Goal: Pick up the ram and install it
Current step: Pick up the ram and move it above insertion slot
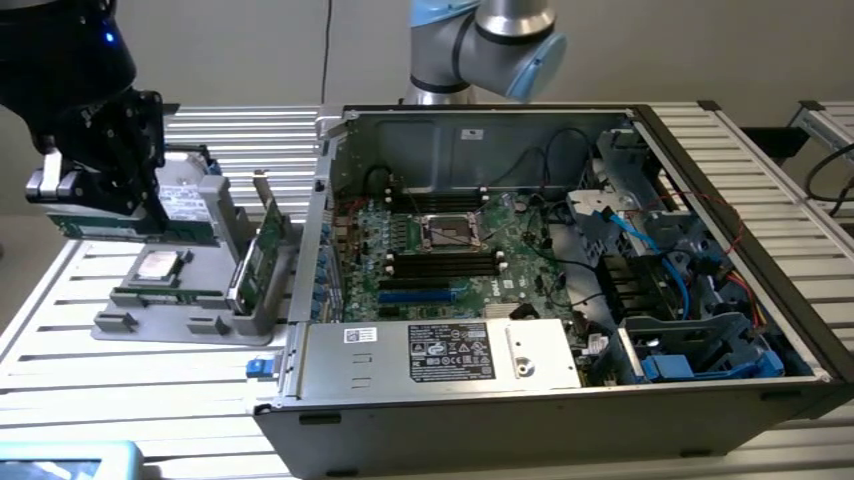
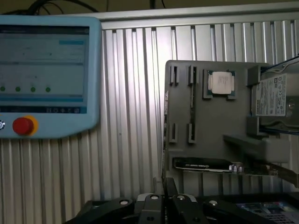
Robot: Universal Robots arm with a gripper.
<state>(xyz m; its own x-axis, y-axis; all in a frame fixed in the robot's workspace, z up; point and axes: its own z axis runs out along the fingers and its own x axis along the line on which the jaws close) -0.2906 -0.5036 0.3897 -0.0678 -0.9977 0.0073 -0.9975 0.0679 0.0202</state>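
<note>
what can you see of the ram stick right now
The ram is a long, narrow green circuit-board stick, held level and on edge above the grey parts tray, at the exterior view's left of the open computer case. The hand appears clamped on its upper edge, and nothing else seems to touch it. Its chips cannot be made out.

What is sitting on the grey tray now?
The grey tray carries a processor chip, a hard drive and an upright green expansion card. Whatever lies beneath the drive is covered.
</note>
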